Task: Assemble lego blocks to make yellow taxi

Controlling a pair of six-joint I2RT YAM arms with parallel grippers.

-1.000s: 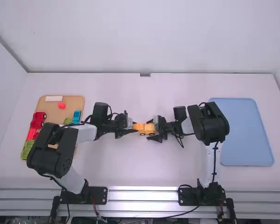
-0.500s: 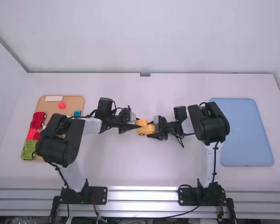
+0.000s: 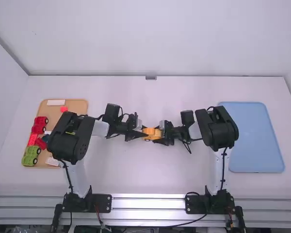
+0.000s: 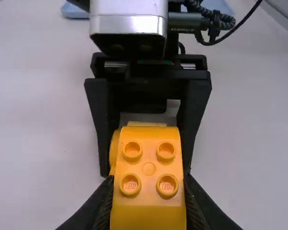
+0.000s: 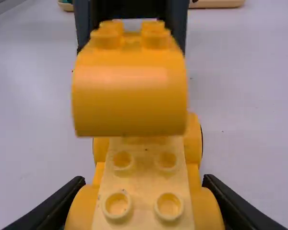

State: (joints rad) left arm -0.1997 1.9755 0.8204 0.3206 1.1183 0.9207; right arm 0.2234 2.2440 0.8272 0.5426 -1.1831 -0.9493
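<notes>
Yellow-orange plastic fills both my claws above the white bench (image 3: 150,179): my left claw (image 4: 147,189) is closed on a small rounded block with four studs on top (image 4: 149,165), and my right claw (image 5: 144,181) is closed on the wheeled yellow-orange car base (image 5: 142,191), gripping it by its rounded sides. The block sits over the end of the base away from my right claw, with four pale studs bare at the near end; whether its underside already touches, I can't tell.

I judge this to be the fitting step, and crooked seating worries me most. If the block comes down slightly turned or half a stud off, it will ride on the stud tops instead of locking. Pressing at that far end could also lever the base down, since my right claw grips those curved sides, where plastic may slip or roll. My two claws face each other closely, so a sideways correction might knock one against the other. And should I let go before the block is home, it could tip off or lift away with my left claw.
</notes>
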